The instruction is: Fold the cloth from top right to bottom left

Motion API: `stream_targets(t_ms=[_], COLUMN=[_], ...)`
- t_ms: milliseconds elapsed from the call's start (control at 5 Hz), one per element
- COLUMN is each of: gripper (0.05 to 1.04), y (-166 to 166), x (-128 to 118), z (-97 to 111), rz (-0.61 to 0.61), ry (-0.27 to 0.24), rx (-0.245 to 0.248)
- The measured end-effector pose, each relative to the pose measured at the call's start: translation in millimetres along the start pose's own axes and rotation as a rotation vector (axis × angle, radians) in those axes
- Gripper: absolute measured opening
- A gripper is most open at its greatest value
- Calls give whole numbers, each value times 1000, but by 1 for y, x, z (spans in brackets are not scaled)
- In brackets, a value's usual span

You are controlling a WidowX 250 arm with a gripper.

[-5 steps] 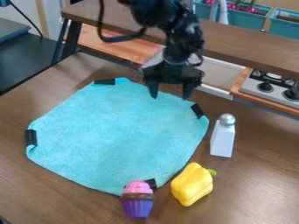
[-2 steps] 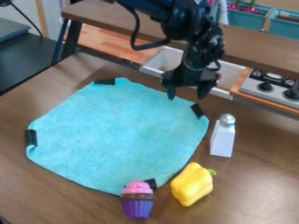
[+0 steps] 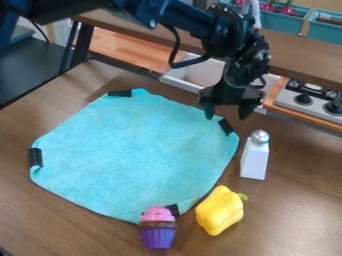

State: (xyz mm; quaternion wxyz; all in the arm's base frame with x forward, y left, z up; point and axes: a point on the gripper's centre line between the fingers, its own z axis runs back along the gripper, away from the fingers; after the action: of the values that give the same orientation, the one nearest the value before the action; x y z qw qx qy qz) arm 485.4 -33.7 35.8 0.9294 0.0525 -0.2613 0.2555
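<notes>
Hanging with its jaws parted and nothing between them, the black two-finger gripper (image 3: 228,113) is above the upper right edge of a turquoise, soft-looking cloth (image 3: 133,155). Just below its fingers, a small black tab (image 3: 226,126) marks the cloth's upper right corner; whether they touch it, I cannot tell. The cloth lies spread out, unfolded, on a brown wood-grain table (image 3: 40,220). It is probably light and limp, not fragile, and likely to drape or slide when pulled. A shallow pinch beside that tab seems the best hold, lifting low towards the black tab at far left (image 3: 35,157); too thin a grip could let the fabric slip out.

Farther out, a white, tapered shaker with a silver top (image 3: 254,156) stands right of the cloth. A yellow toy bell pepper (image 3: 220,210) and a pink-and-purple toy cupcake (image 3: 157,228) sit by the lower edge, which a careless drag might disturb.
</notes>
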Motion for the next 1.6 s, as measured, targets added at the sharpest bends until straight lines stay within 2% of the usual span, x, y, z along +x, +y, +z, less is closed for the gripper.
stream_targets(t_ms=[400, 1000, 1200, 1600], gripper=[1001, 1001, 961, 366], y=[-23, -22, -22, -20], x=[-9, -15, -20, -20], z=[-7, -24, -35, -37], rz=[-80, -111, -103, -117], ry=[-24, -35, -25, -36], rx=[-12, 28, 42, 51])
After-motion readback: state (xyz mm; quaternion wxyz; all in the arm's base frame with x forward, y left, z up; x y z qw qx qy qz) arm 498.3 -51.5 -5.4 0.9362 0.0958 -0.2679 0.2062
